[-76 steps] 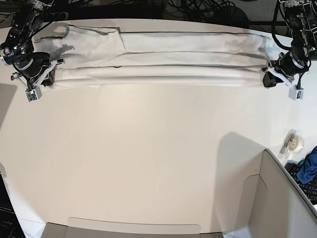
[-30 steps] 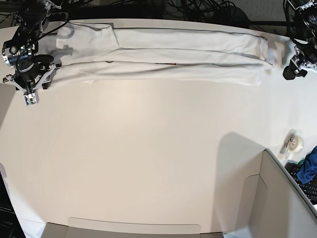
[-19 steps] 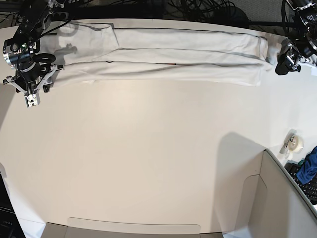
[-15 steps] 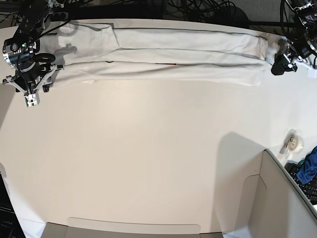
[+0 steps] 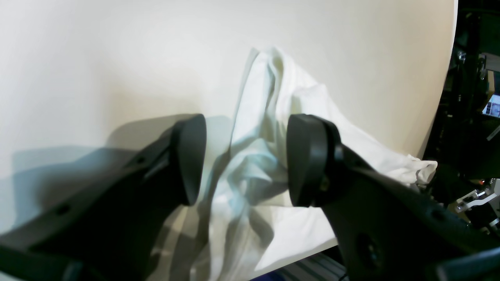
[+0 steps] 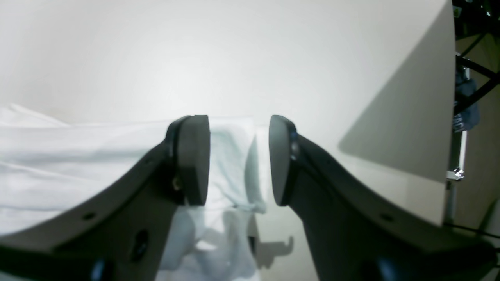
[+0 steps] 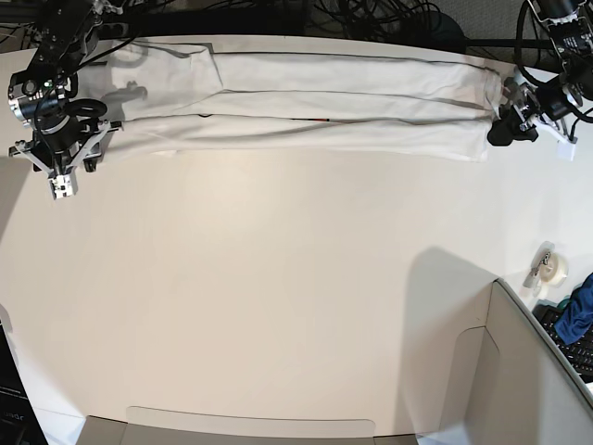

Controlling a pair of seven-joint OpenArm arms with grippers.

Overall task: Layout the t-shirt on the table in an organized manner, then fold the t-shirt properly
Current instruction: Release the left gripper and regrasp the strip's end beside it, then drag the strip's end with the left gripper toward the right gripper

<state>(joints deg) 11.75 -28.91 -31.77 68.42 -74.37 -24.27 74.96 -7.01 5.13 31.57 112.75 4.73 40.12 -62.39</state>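
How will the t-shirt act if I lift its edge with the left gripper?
Likely floppy: the t-shirt lies in soft, rumpled folds. The strips may well unstack, since they look loosely layered. Probably light, being thin cloth.

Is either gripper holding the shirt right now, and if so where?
Neither: both the left gripper and right gripper are open around the shirt.

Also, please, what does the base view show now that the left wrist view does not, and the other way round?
Only base: the roll of tape and the grey box.
Only left wrist: the left hand's open gap seen close, with a raised fold of shirt between the fingers.
Both: the white t-shirt and the pale table.
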